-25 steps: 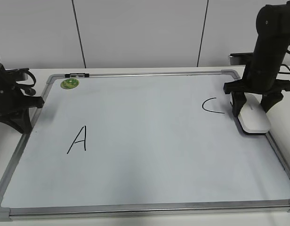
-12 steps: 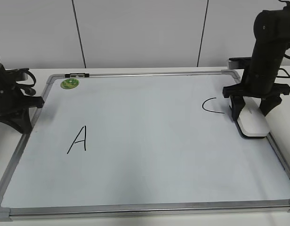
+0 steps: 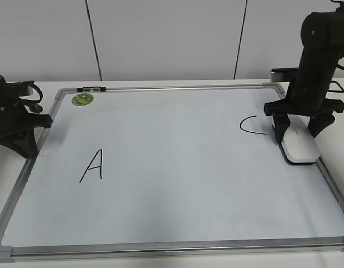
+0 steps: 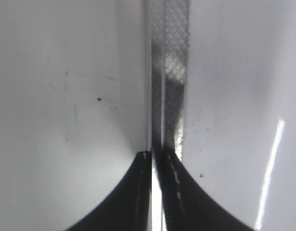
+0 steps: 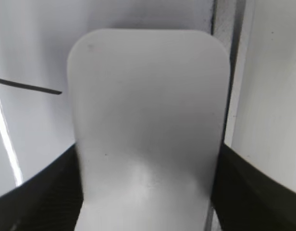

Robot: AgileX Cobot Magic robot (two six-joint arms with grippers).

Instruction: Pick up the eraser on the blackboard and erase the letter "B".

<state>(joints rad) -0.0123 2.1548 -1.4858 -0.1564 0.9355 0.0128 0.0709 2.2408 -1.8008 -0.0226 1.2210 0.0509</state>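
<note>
The blackboard fills the lower frame, with letter A at lower left; at the right edge the eraser lies flat beside the C, the right gripper spread astride it; at far left the left gripper is pressed together.

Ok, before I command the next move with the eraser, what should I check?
1. Right end effector straddles the eraser: ok.
2. Grip firm on the eraser: cannot tell; the fingers flank both sides in the right wrist view.
3. Eraser sits flat on the blackboard, by its right edge: ok.
4. Letter "B" located: not ok; only the A and C show.
5. Left end effector is shut at the left frame, away from the writing: ok.
</note>
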